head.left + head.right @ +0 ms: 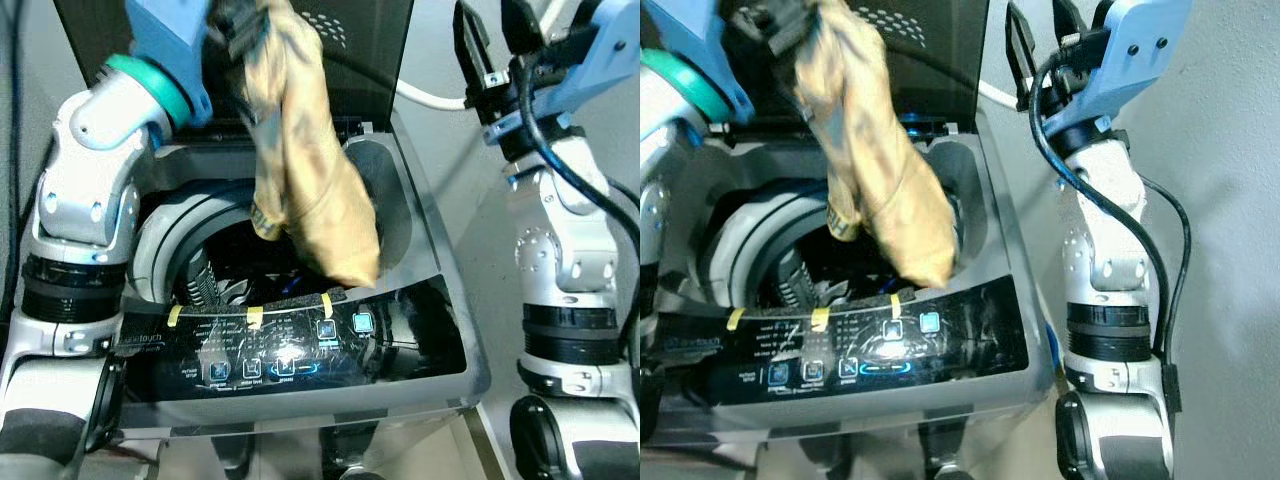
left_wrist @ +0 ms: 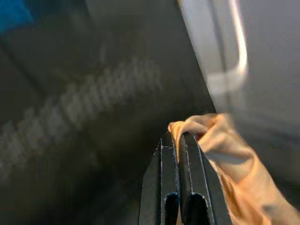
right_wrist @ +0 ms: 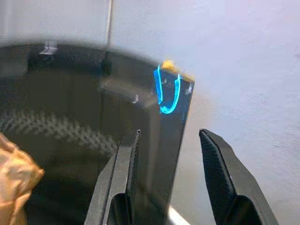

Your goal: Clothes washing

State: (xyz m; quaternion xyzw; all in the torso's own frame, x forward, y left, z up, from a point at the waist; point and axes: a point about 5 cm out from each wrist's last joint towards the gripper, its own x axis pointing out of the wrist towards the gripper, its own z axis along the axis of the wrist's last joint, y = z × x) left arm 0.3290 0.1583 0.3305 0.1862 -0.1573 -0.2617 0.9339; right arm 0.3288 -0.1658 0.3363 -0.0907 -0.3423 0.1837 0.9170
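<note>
While the washing machine (image 1: pixel 440 330) stood with its lid (image 1: pixel 370 50) raised, the left claw (image 2: pixel 179 140) was clamped shut on the top edge of a tan garment (image 1: pixel 300 170), holding it up above the drum opening (image 1: pixel 215 265). That cloth hung down in a long fold, its lower end dangling just over the near rim of the opening, close to the dark control panel (image 1: pixel 290 350) at the machine's front. Some dark laundry (image 1: pixel 235 290) lay inside the drum below it. On the panel, small blue lights glowed and three strips of yellow tape (image 1: pixel 254 317) ran across its upper edge. The right claw (image 3: pixel 168 154) hovered beside the machine's raised lid, toward the grey wall (image 1: pixel 1220 150), its two black fingers (image 3: pixel 124 168) spread apart and holding nothing. A white hose (image 1: pixel 430 97) ran behind the machine near that claw.
</note>
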